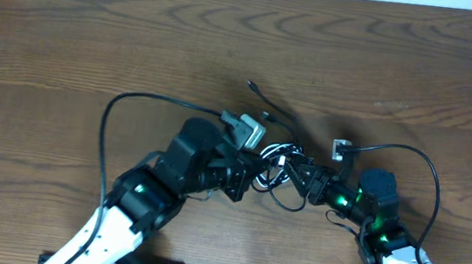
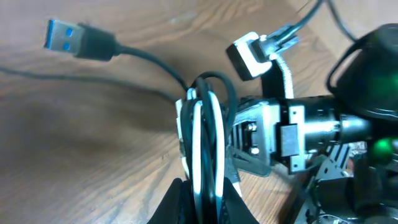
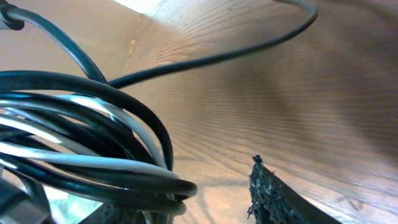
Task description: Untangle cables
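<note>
One bundle of cables point(image 2: 208, 137), one white cable point(image 2: 200, 146) among black loops too tangled to count, sat clamped between the left jaws. One blue USB plug point(image 2: 61, 34) hung beyond them above the bench point(image 1: 70, 35). The right jaws, beside the bundle, were not gripping it.

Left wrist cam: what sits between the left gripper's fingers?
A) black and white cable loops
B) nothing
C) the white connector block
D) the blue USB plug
A: black and white loops of the cables run down between the fingers of the left gripper, while the blue USB plug hangs apart above the table.
</note>
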You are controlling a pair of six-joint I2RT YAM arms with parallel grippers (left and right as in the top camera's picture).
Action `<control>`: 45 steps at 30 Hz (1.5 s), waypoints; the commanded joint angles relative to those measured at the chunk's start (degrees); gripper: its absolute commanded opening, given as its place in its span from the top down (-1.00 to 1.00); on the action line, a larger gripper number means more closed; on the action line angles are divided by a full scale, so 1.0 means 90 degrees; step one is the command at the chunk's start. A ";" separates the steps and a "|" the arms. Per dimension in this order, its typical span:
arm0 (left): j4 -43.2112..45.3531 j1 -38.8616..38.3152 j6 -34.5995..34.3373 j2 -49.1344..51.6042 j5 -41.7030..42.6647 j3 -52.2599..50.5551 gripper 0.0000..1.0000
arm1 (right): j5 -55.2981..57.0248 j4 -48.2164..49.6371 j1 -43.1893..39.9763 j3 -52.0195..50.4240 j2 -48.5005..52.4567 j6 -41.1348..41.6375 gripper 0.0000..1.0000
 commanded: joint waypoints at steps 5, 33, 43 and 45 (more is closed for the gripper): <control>0.0202 0.0087 0.0177 -0.1122 0.0444 0.0248 0.85 | 0.1421 -0.0661 -0.0299 -0.0316 0.0243 -0.0250 0.08; 0.0206 0.0095 0.2081 -0.0389 -0.1394 0.0240 0.85 | -0.1008 -0.1540 -0.0653 -0.0316 -0.1013 -0.0988 -0.98; 0.1387 0.0095 0.0797 -0.0005 -0.2234 0.0240 0.85 | -0.1836 -0.1634 -0.0930 -0.0316 -0.2608 -0.0988 -0.98; 0.1460 0.0112 0.0284 0.0000 -0.2237 0.0240 0.85 | -0.1484 -0.1632 -0.0930 -0.0316 -0.2769 -0.0986 -0.99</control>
